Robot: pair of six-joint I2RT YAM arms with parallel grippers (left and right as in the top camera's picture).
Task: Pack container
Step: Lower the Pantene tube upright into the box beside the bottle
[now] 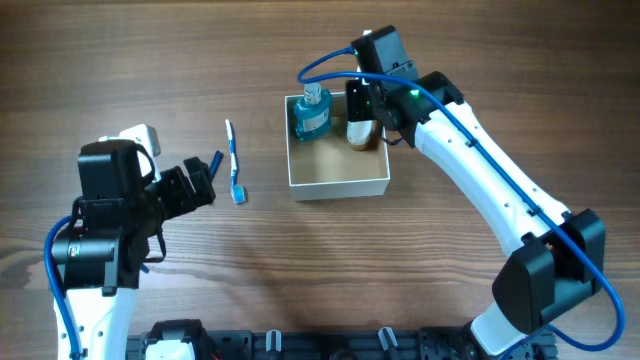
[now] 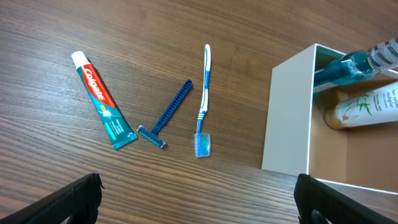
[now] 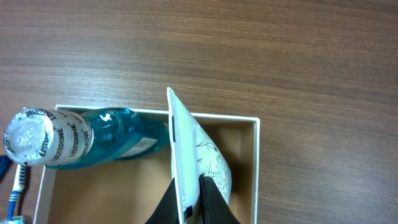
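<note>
The container is a square white-walled box with a tan inside, at the table's middle. It also shows in the left wrist view and the right wrist view. Inside it, a blue mouthwash bottle sits at the back left. My right gripper is shut on a white tube and holds it inside the container beside the bottle. My left gripper is open and empty, above the table left of the container.
Left of the container, a blue-white toothbrush, a blue razor and a green-red toothpaste tube lie on the wood table. The front half of the container's floor is bare.
</note>
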